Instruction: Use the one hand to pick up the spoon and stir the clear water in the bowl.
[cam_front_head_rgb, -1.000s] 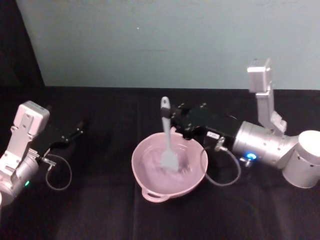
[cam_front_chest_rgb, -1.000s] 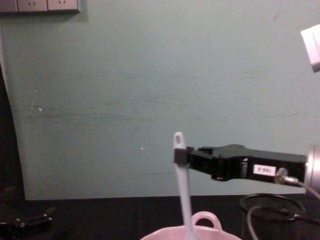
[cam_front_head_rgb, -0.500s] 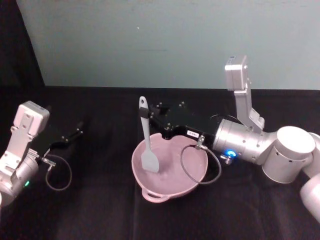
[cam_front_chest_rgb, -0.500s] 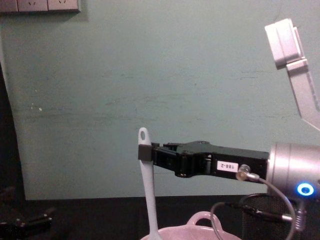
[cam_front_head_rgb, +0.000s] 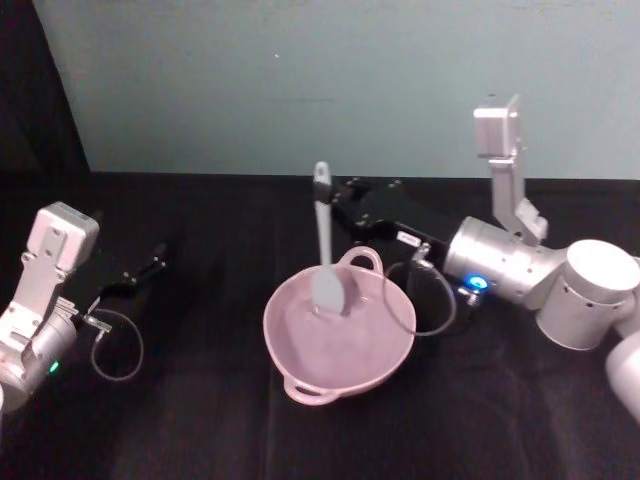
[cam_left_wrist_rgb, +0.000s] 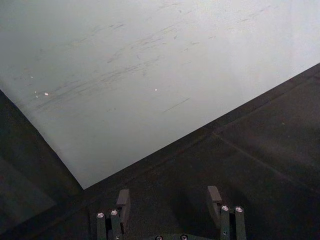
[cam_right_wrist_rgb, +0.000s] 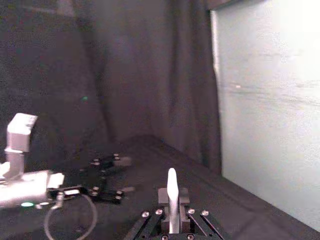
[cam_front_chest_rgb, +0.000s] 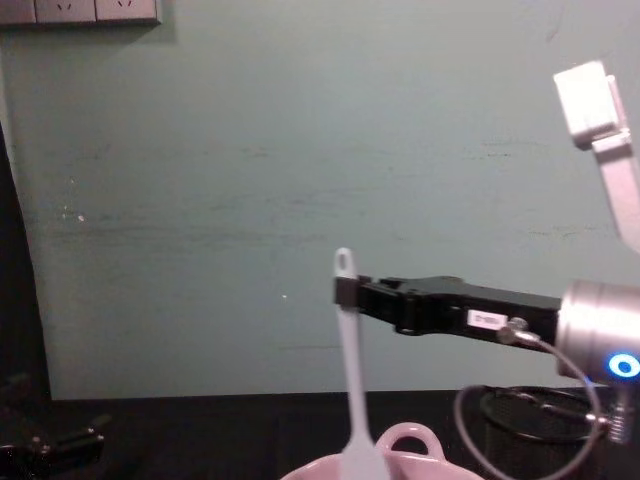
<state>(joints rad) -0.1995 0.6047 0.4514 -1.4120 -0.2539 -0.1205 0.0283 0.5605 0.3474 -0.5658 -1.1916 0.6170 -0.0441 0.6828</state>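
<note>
Head view: right gripper has its fingers clamped tight on the spoon, just below the holed end of the handle, slightly above frame centre. Spoon hangs near upright with the blade down inside the bowl, toward the bowl's upper side close to the rim loop; can't tell if the blade touches the water. Bowl sits on the black table, centre frame, lower half. Chest view: spoon drops to the bowl at bottom centre, and the black gripper body runs off right into the silver wrist. Left gripper is parked mid-left in head view, well apart from the bowl; left wrist view shows its fingers spread wide with nothing between them.
</note>
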